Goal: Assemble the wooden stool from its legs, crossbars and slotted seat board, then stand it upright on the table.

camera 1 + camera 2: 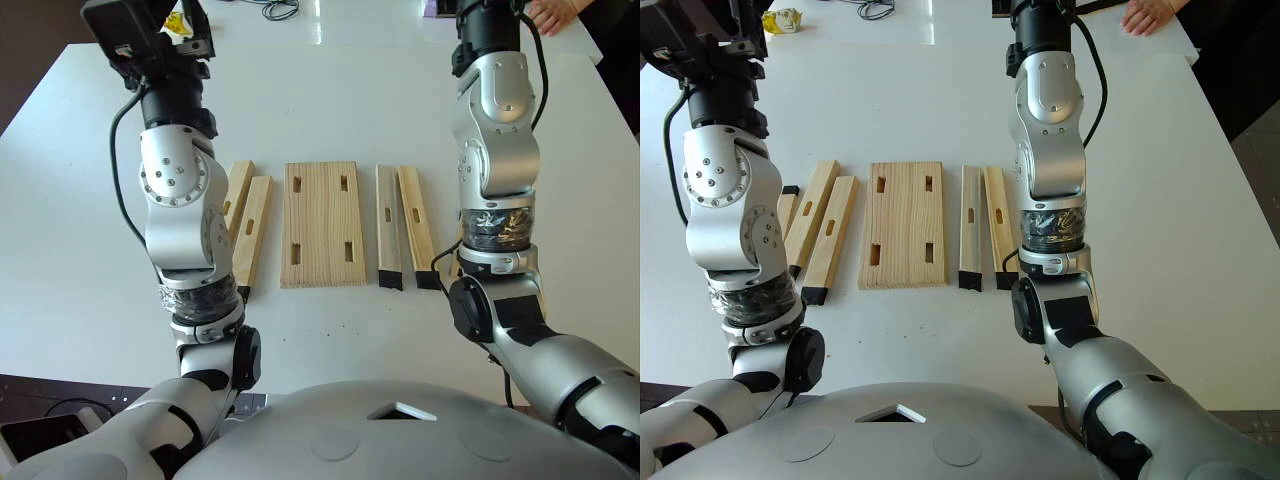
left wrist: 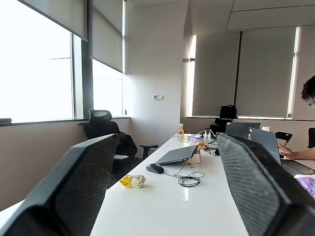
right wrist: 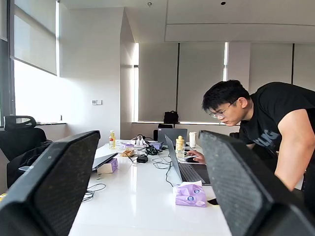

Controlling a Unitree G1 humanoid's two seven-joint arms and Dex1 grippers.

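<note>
The slotted seat board [image 1: 321, 224] lies flat at the middle of the white table [image 1: 80, 200]. Left of it lie two wooden pieces [image 1: 252, 232] side by side, with a third [image 1: 788, 212] half hidden behind my left arm. Right of the board lie two more pieces with dark ends [image 1: 387, 226] [image 1: 417, 226]. Both arms are raised high above the parts. My left gripper [image 2: 162, 196] is open, with nothing between its dark padded fingers [image 2: 74, 191]. My right gripper [image 3: 147, 191] is open too, and its fingers [image 3: 54, 187] hold nothing.
A crumpled yellow item [image 1: 787, 18] and a black cable [image 1: 280, 8] lie at the table's far edge. Beyond them stand a laptop [image 2: 174, 155] and a mouse [image 2: 154, 168]. Bare table stretches to the left and right of the row of parts.
</note>
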